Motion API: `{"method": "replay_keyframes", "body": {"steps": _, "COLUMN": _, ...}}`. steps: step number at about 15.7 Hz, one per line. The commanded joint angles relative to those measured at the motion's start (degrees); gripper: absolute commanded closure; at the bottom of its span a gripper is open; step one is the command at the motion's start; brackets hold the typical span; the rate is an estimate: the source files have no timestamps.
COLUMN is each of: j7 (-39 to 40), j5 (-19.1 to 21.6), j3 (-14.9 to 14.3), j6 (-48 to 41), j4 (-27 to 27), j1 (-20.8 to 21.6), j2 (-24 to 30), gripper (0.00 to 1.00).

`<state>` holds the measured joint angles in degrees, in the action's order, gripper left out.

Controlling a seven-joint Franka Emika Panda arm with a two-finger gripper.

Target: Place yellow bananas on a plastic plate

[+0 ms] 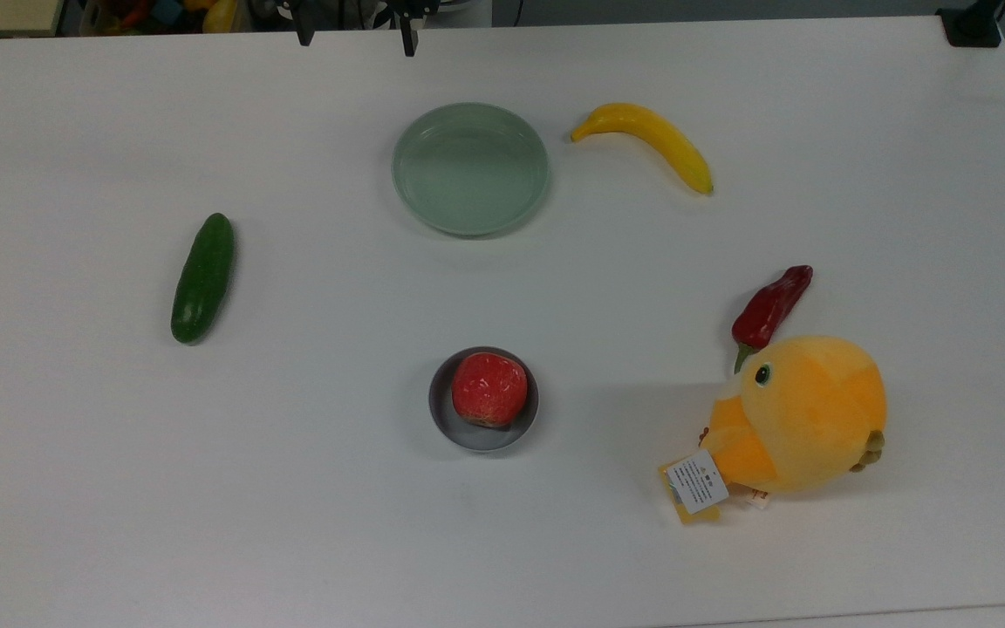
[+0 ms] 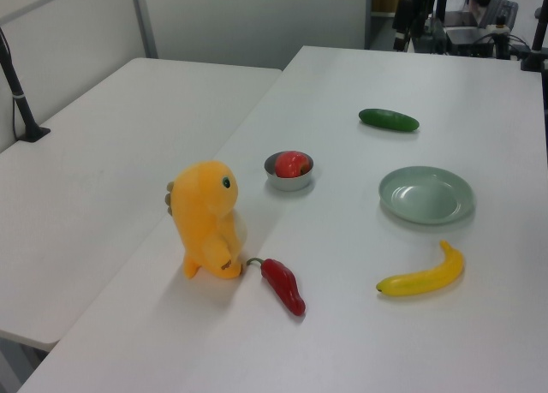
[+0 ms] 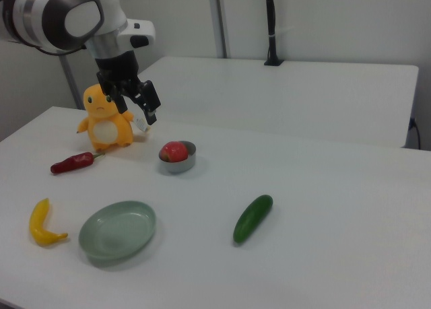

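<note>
The yellow banana point(image 1: 651, 144) point(image 2: 424, 277) point(image 3: 39, 225) lies flat on the white table, just off the plate's rim on the top view's right. Nothing lies in the pale mint-green plastic plate point(image 1: 470, 170) point(image 2: 426, 194) point(image 3: 118, 229). My gripper point(image 3: 137, 107) point(image 1: 357, 37) hangs high over the table with its two dark fingers point(image 1: 409, 39) spread wide and nothing between them. In the top view it sits at the table's far edge, beyond the plate and a little to the left. It touches neither banana nor plate.
A green cucumber point(image 1: 202, 277) lies on the top view's left. A small dark grey bowl point(image 1: 443, 410) holds a red fruit point(image 1: 489, 388). A red chili pepper point(image 1: 771, 307) and an orange-yellow plush toy point(image 1: 803, 414) stand on the top view's right.
</note>
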<state>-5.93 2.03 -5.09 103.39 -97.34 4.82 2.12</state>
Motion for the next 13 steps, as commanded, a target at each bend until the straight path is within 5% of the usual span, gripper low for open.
{"method": "replay_keyframes", "body": {"steps": 1, "j7": 3.4, "j5": 1.3, "j3": -0.4, "j6": -2.7, "j4": 0.4, "j1": -0.9, "j2": 1.4, "gripper": 0.00}}
{"method": "replay_keyframes", "body": {"steps": 13, "j7": 6.2, "j5": 0.4, "j3": 0.4, "j6": -1.5, "j4": -2.1, "j1": 1.0, "j2": 1.6, "gripper": 0.00}}
